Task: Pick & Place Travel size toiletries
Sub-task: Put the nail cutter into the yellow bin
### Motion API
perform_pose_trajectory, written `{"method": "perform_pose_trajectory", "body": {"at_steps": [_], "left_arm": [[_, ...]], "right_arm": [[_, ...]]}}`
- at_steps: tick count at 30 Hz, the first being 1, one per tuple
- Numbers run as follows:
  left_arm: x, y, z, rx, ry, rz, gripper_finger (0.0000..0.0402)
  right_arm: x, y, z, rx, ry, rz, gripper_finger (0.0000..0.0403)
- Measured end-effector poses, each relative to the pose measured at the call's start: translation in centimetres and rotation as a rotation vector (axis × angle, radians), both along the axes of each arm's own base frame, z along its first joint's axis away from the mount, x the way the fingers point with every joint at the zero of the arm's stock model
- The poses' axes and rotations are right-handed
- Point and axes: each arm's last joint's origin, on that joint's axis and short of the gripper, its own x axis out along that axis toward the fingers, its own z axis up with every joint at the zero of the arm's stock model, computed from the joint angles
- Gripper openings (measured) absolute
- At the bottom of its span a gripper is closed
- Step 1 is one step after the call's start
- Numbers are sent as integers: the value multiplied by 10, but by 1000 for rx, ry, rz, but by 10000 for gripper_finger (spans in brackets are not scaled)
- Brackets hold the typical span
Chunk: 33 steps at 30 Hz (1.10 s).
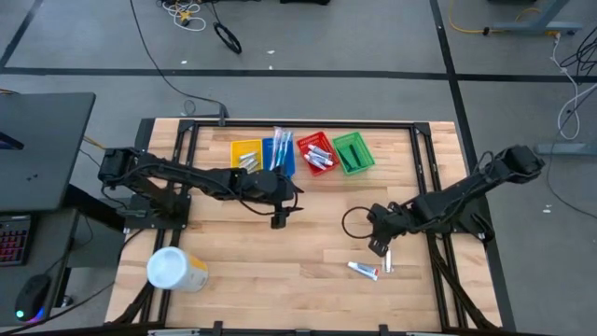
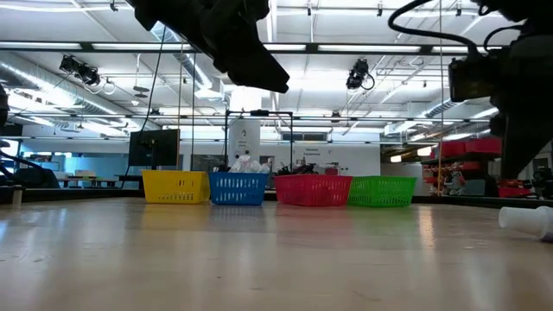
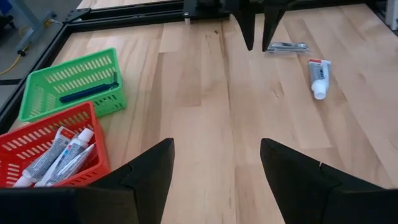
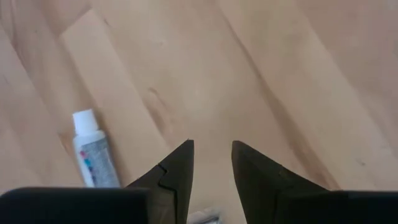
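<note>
A small white tube (image 1: 364,271) and a silvery sachet (image 1: 388,263) lie flat on the wood near the table's near right. My right gripper (image 1: 378,246) hangs just on the far side of them, above the table, with its fingers a narrow gap apart and nothing between them. In the right wrist view the right gripper (image 4: 211,148) has the tube (image 4: 94,152) off to one side. My left gripper (image 1: 279,221) waits open over the table's middle, and the left gripper (image 3: 216,163) is empty. Its view shows the sachet (image 3: 287,47) and the tube (image 3: 318,77) beyond the right fingers (image 3: 249,28).
Four small baskets stand in a row at the far edge: yellow (image 1: 246,154), blue (image 1: 279,155), red (image 1: 318,153) holding tubes, green (image 1: 354,152) holding a dark blue stick (image 3: 87,93). A big white-and-yellow container (image 1: 175,271) lies near the left corner. Bare wood lies between the arms.
</note>
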Motion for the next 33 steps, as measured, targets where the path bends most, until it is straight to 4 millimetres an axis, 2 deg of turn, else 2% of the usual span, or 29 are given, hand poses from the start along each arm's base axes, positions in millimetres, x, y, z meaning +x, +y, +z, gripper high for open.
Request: {"method": "perform_pose_trajectory", "body": {"at_steps": [10, 21, 27, 33], "left_arm": [[0, -8, 0, 0, 0, -23, 249], [-1, -11, 0, -1, -1, -27, 249], [-1, -11, 0, -20, -3, -13, 249], [0, -11, 0, -20, -4, -13, 249]], "right_arm": [[-3, 16, 2, 39, -40, 41, 118], [-2, 47, 10, 72, -220, 288, 118], [-1, 59, 3, 56, -226, 328, 118], [1, 63, -9, 51, -165, 369, 118]]}}
